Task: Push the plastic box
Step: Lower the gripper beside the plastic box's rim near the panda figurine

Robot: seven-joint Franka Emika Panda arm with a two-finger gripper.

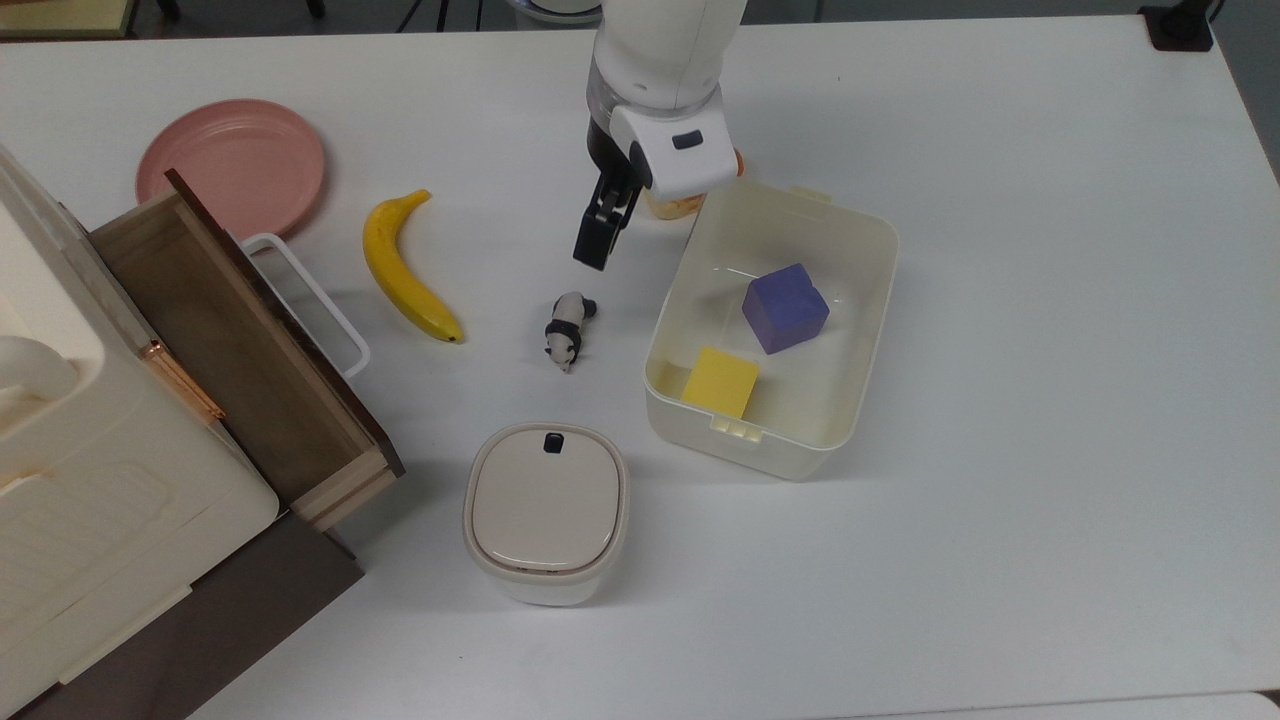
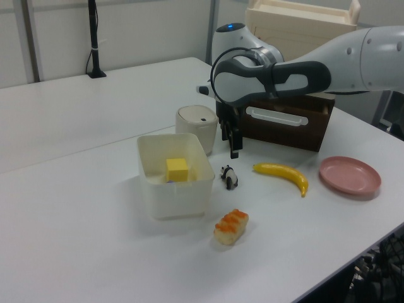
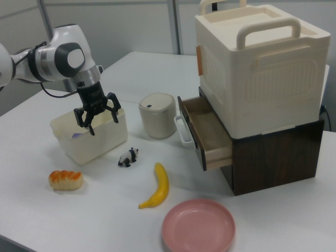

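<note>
white surface [image 1: 1050, 300] carries the plastic box [image 1: 790, 445], a cream bin holding a purple cube [image 1: 785, 307] and a yellow block [image 1: 720, 382], set toward the top view's right of centre. the hand [image 3: 98, 119] hangs just beside the box's long wall on the top view's left, fingers [image 3: 114, 116] spread open and gripping nothing, with a toy panda [image 1: 568, 328] on the surface close by and a bread roll [image 2: 231, 226] near the box's far corner. to push well, i'd judge it should come lower, meet that long wall near its middle so the box slides straight rather than turning, and stay clear of the panda and roll.
</note>
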